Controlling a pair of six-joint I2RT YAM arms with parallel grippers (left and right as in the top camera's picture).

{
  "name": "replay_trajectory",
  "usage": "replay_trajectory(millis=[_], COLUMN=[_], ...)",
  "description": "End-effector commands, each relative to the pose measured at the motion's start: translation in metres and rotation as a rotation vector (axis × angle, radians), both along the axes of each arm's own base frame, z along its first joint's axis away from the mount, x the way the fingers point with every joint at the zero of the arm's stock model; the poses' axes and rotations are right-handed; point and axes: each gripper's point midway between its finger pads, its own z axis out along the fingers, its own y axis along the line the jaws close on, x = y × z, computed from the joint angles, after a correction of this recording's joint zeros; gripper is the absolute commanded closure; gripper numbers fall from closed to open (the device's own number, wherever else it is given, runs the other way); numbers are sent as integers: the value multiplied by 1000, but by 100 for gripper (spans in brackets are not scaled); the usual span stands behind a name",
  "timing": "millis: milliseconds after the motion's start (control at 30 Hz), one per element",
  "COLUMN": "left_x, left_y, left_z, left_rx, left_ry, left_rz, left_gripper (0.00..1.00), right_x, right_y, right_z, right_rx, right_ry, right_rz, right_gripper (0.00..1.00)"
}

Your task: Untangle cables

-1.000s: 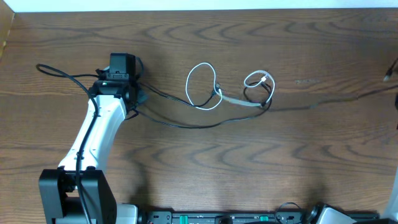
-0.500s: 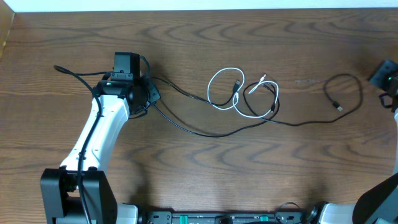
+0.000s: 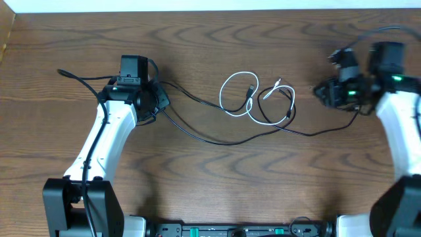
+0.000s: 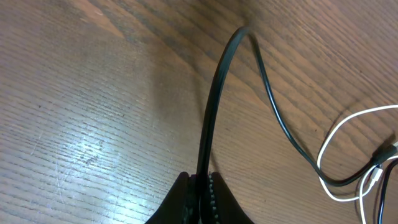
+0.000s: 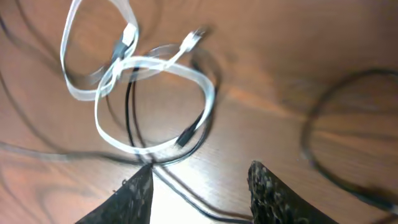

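Note:
A white cable (image 3: pixel 235 92) lies in two loops at the table's middle and also shows in the right wrist view (image 5: pixel 155 65) and the left wrist view (image 4: pixel 333 158). A thin black cable (image 3: pixel 223 141) threads through the loops and runs across the table towards both arms. My left gripper (image 3: pixel 158 104) is shut on the black cable (image 4: pixel 214 106), pinched between its fingers (image 4: pixel 202 190). My right gripper (image 3: pixel 324 92) is open just right of the loops. Its fingers (image 5: pixel 202 190) hang above a stretch of black cable (image 5: pixel 186 199) without touching it.
The brown wooden table (image 3: pixel 217 191) carries only the cables. Thick black arm wires (image 3: pixel 72 78) trail left of the left arm. A blurred loop of black cable (image 5: pixel 311 137) lies to the right in the right wrist view.
My right arm has swung in from the right edge to just right of the loops, covering the black cable's end loop. The cables shifted right earlier. My left arm has held still since.

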Motion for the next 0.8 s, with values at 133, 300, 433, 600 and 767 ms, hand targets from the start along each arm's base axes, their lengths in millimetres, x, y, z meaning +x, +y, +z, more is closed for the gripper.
replay_trajectory(millis=[133, 300, 433, 600, 767], left_x=[-4, -4, -4, -4, -4], left_y=[-2, -2, -2, -2, -2], left_z=[-3, -3, -3, -3, -3], left_rx=[-3, -3, -3, -3, -3], left_ry=[12, 12, 12, 12, 12], left_rz=[-21, -21, -21, -21, -21], left_gripper=[92, 93, 93, 93, 93], right_x=[-32, -45, -51, -51, -58], right_y=[46, 47, 45, 49, 47], right_z=[-86, -127, -147, -154, -154], right_rx=[-173, -353, -480, -504, -497], right_ry=[224, 333, 380, 393, 433], right_rz=[296, 362, 398, 356, 299], right_gripper=[46, 43, 41, 44, 45])
